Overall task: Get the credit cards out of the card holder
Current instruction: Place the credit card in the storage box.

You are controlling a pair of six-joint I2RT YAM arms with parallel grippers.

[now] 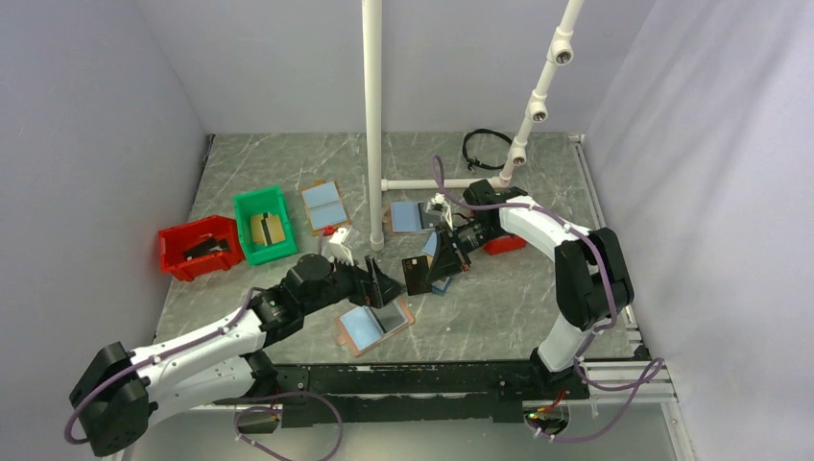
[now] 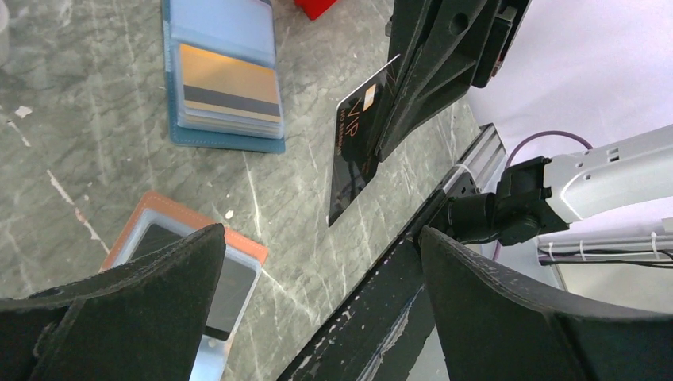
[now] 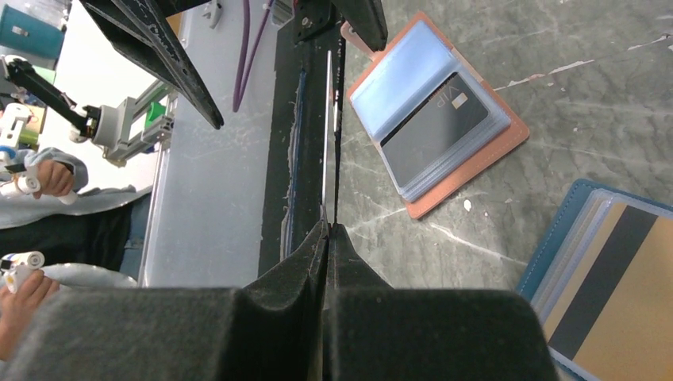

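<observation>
Top external shows a pretty cluttered bench (image 1: 499,317) - a red bin (image 1: 200,245) and a green bin (image 1: 264,224) on the left, with a tan holder with both halves blue (image 1: 323,204) to the right of them. A white pipe (image 1: 373,115) stands upright mid-bench and cuts right across the view. A navy-rimmed holder (image 1: 411,216) showing a gold card sits just beside the right arm's wrist. The card holder (image 1: 372,327) lies open and flat near the front edge, right beside the left jaws. On the left wrist cam one black finger (image 2: 119,317) covers part of it. One half shows a second dark card (image 3: 432,131) tucked in. The right jaws are pinched tight on a credit card (image 1: 419,274), held up on edge between the two arms - edge-on in its own wrist cam, so it's just a thin line. The left jaws are spread wide with nothing in them, and the card sits just past their tips, roughly in line with the gap.
</observation>
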